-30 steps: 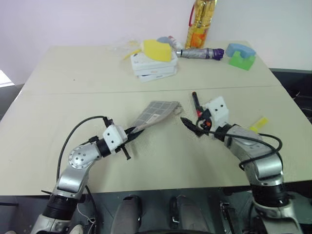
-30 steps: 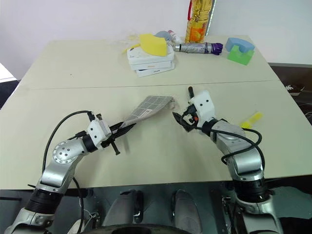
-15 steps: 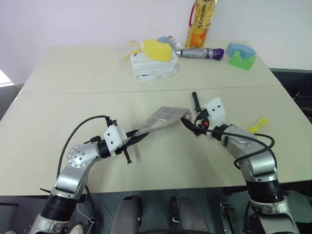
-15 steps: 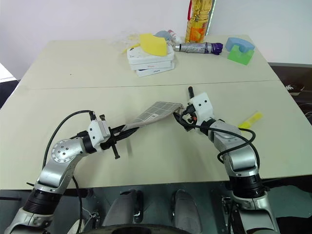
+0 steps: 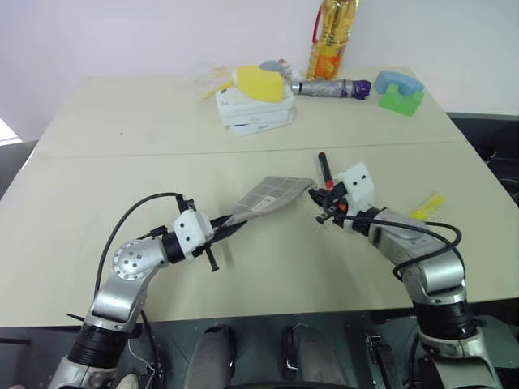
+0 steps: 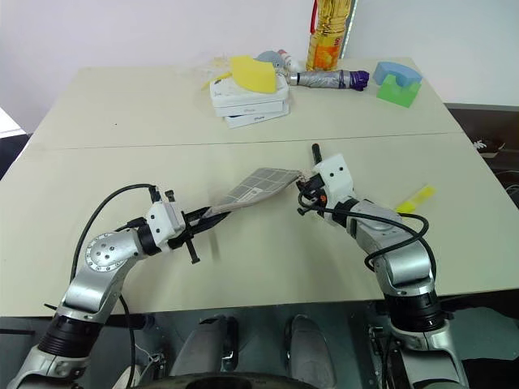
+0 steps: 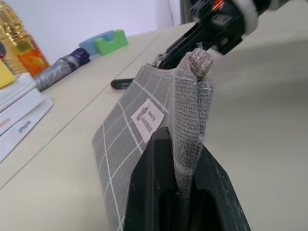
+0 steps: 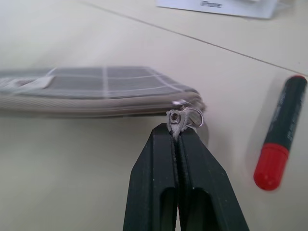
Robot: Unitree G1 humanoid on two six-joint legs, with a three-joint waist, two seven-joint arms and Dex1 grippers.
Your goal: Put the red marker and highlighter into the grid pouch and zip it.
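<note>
The grid pouch (image 7: 130,144) carries a small white label (image 7: 148,120) whose lower line reads "HANDMADE"; print on the white boxes (image 7: 21,115) stays illegible.

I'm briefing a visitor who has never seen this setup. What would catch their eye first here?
The grid pouch held off the table mid-scene: the left gripper is shut on one end, and the right gripper is shut on the zipper pull at the other. Next, the red marker lying on the table just beyond the right gripper, and the highlighter lying further to the robot's right.
</note>
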